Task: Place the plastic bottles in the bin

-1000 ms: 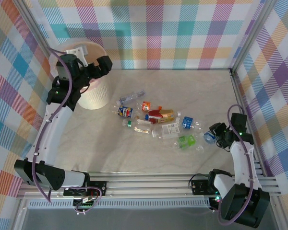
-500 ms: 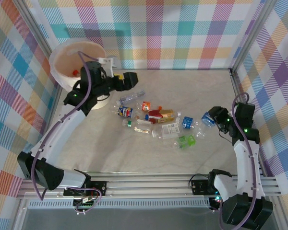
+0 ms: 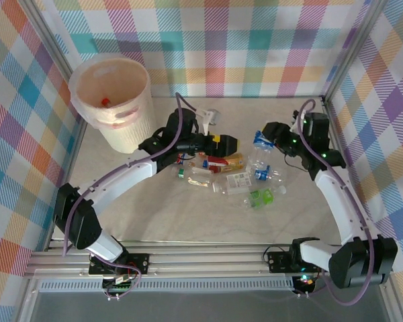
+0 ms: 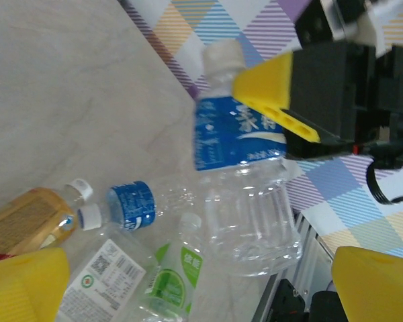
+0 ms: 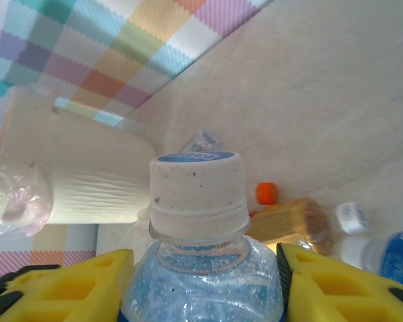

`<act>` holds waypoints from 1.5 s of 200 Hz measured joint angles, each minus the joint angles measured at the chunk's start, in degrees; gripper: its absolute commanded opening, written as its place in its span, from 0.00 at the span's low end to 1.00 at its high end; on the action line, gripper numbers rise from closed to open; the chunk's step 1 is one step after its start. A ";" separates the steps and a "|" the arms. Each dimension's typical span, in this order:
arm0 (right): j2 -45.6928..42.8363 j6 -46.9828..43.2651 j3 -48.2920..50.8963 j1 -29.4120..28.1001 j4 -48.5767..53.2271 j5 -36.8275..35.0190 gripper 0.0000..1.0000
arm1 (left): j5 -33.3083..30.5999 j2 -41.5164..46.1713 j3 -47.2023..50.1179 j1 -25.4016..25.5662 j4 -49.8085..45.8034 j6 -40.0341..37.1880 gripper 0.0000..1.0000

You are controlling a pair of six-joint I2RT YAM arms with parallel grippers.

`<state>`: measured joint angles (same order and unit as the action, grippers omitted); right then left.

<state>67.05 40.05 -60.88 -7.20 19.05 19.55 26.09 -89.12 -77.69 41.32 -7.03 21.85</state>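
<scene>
- The bin (image 3: 131, 127) is seen standing at the far left corner of the desk (image 3: 154, 208), upright. Something red and a bit of clear plastic are made out at its bottom.
- The left gripper (image 3: 223, 143) is reached out over the far side of the bottle pile, right of the bin and well apart from it. Its yellow fingers (image 4: 27, 285) are spread wide and nothing is held between them.
- The loose plastic bottles (image 3: 221, 171) are scattered on the middle of the desk. Among them are counted an amber one (image 3: 232, 159), one with a white label (image 3: 238, 180), one with a green label (image 3: 260, 196) and one with a blue label (image 3: 262, 173), all lying on their sides.
- The right gripper (image 3: 267, 136) is seen at the far right of the pile, facing the left gripper. It is clenched on a clear bottle with a blue label (image 4: 238, 134), gripped just below the white cap (image 5: 198, 188), with one yellow finger (image 5: 67, 285) on each side.
- The body of the held bottle is seen hanging over the bottles lying on the desk. It is well apart from the bin.
</scene>
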 measured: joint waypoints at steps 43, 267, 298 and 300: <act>3.72 1.31 -2.51 -4.98 -4.96 0.59 0.49 | -0.02 -1.60 -0.02 2.16 3.13 -0.20 1.00; 7.50 1.88 -9.55 -12.00 -6.82 -2.10 1.00 | -8.26 -4.20 0.00 3.13 3.98 0.85 0.37; 6.93 -0.26 -14.78 -12.00 -2.60 -5.31 1.00 | -11.74 -1.99 0.66 2.84 2.12 0.07 0.37; 6.69 -0.37 -14.95 -12.00 -2.36 -5.55 1.00 | -11.87 -1.84 0.70 2.75 1.95 -0.02 0.37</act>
<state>73.73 39.68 -75.83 -19.20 16.69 14.00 14.22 -90.96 -76.99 44.07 -5.08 21.82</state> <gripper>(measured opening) 0.995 0.483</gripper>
